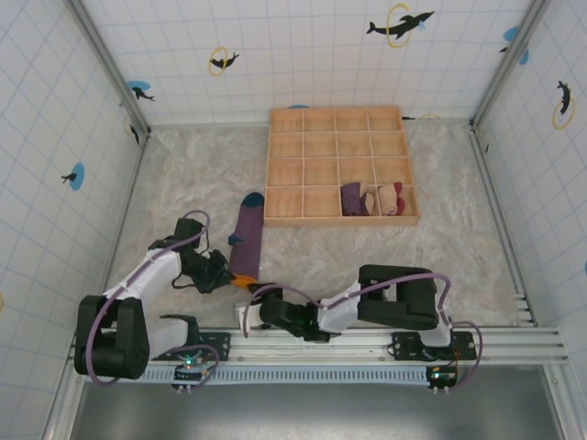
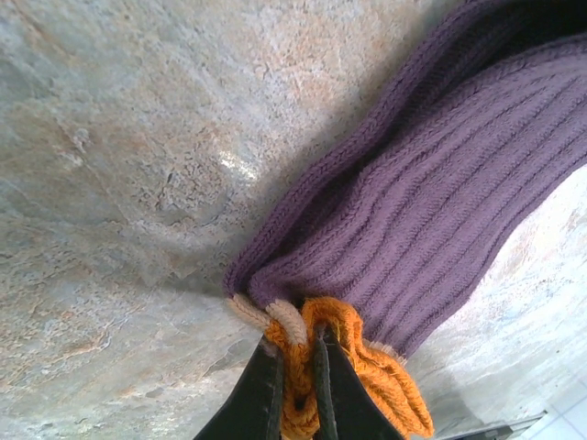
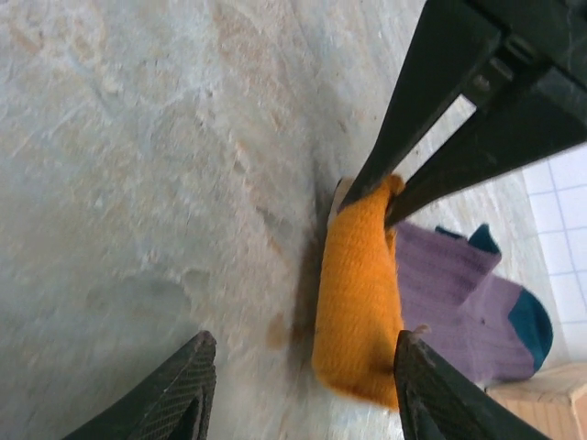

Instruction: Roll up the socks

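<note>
Pinching the orange cuff (image 2: pixel 341 341) of the purple sock (image 1: pixel 247 240) with the left gripper (image 2: pixel 298 346), clamped nearly shut on a bunched fold of knit down at table (image 1: pixel 367 257) level. From the right wrist view, gripping at one end of the cuff's width, not the middle.

Holding nothing in the right gripper (image 3: pixel 304 346): spread wide, straddling the same cuff from the base side. Can't tell whether touching fabric on one finger.

Otherwise lying flat at full length, cuff toward the arm bases, teal toe (image 1: pixel 253 198) just beside the near-left corner of the wooden tray (image 1: pixel 337 113). Already sitting in the tray's near row, in neighbouring cells: purple roll (image 1: pixel 353 199) and tan roll (image 1: pixel 392 199).

Probably the first tuck of the last roll. Suggestions:
- Close the right gripper on the free end of the cuff before turning anything; otherwise expect a lagging end and a cone-shaped roll.
- Fold the cuff over toward the toe rather than lifting; stay low and drag the leg as little as possible.
- Roll straight along the sock's axis, both ends advancing together.
- Hold tension between re-grips; likely to spring open otherwise, being soft knit.
- Mind finger clash, with both tools crowded at the one cuff.
</note>
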Robot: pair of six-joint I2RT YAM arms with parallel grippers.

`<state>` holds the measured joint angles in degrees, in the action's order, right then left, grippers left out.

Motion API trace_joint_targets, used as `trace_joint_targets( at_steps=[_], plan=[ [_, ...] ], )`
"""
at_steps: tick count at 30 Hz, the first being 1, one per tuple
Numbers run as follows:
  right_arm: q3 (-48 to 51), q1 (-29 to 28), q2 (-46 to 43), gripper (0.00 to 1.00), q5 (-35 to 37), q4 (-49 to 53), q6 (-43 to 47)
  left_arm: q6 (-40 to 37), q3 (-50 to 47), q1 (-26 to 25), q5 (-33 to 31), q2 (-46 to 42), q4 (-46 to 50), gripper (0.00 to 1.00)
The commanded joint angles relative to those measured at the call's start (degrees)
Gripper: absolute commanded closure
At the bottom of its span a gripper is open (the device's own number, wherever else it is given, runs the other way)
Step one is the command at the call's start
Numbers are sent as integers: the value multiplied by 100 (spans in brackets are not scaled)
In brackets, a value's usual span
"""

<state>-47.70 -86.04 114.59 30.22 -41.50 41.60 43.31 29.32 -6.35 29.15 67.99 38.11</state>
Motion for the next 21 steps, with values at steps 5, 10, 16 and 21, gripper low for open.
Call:
trace_joint_targets(
  at_steps=[5,10,16,21],
  plan=[
    [-559,16,555,56,102,-239,361,-312,188,-29,119,45,467,100],
    [-578,131,718,63,157,-294,343,-403,213,-24,104,21,589,100],
    [-459,209,781,78,143,-395,307,-555,250,-24,44,47,730,100],
    [-511,321,616,100,-236,125,-127,-585,231,-19,-37,41,727,100]
  ],
)
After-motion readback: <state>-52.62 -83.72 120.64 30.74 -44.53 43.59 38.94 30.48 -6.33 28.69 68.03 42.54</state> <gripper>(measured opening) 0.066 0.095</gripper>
